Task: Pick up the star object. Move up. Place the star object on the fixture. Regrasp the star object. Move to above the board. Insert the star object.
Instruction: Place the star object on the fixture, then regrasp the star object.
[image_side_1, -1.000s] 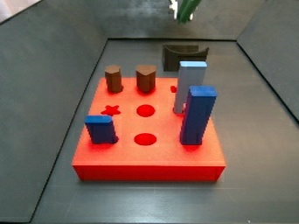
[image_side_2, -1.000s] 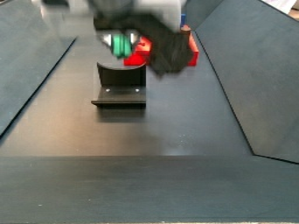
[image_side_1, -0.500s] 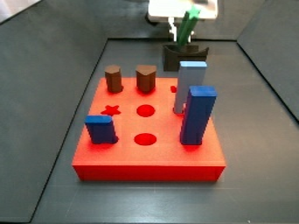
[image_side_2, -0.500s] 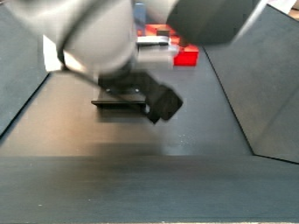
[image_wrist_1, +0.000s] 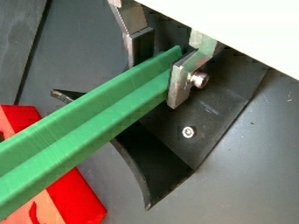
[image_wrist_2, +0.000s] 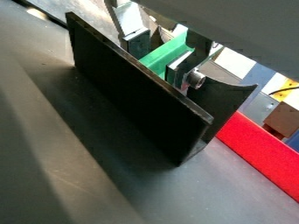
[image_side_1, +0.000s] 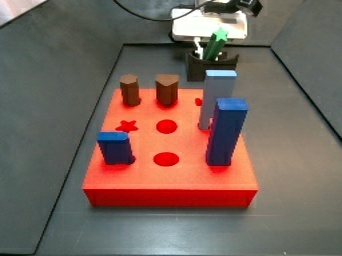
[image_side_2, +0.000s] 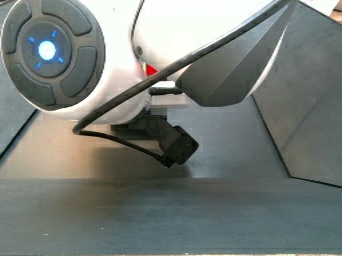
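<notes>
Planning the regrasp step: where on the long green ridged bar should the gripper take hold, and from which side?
Judging by its pose, grip the long green ridged bar across its two long flat sides near the lower end, coming from above along its length. The gripper already pinches it there over the dark grey fixture, and the bar's free end stays clear for the red board.

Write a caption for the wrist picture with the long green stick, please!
The pincer grips the green star object just over the dark fixture, with the red board nearby.
</notes>
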